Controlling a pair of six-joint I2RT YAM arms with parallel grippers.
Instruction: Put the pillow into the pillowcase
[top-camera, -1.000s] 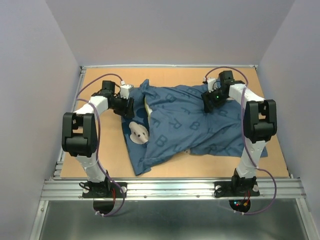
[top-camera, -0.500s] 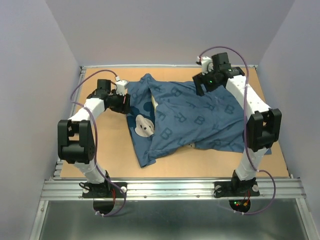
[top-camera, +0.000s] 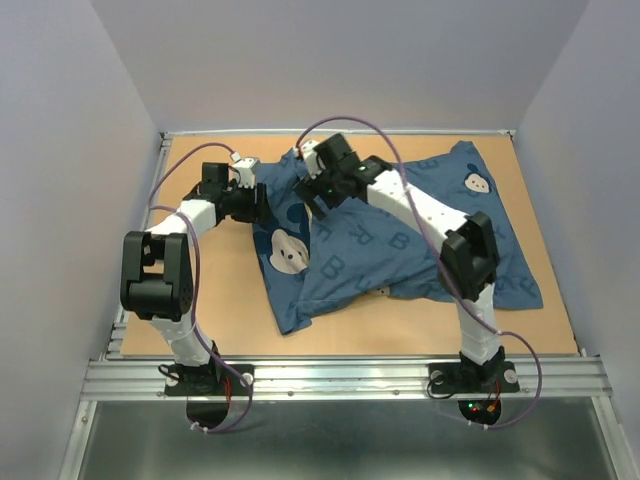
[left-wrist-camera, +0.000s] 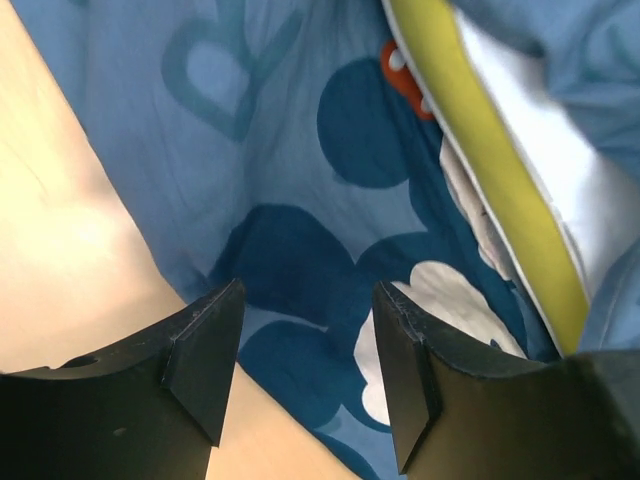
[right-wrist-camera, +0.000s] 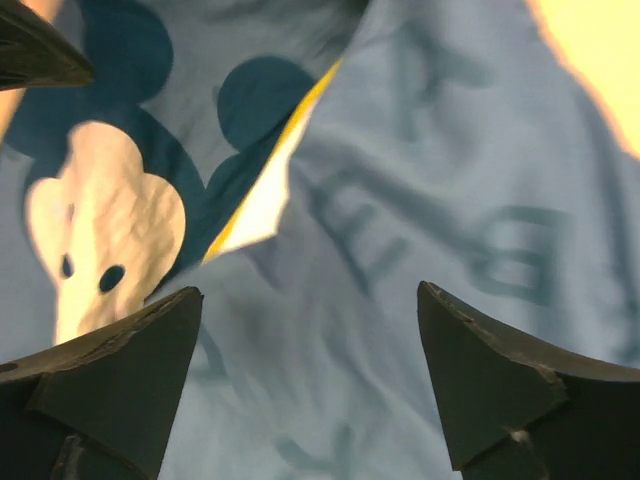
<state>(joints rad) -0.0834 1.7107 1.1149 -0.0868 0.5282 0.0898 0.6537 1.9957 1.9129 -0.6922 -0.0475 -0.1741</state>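
At the left, the left gripper is held low over the left edge of the pillowcase, its jaws apart with nothing clamped between them. The pillowcase is spread across the wooden table. The pillow is tucked between its blue layers, with only a yellow-green band and a white strip showing at the opening. Further right, the right gripper is poised above that opening, jaws spread wide and empty.

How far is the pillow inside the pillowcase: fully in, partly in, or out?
Mostly in. The pillowcase covers nearly all of it; only a white strip of the pillow with its yellow-green edge shows at the opening.
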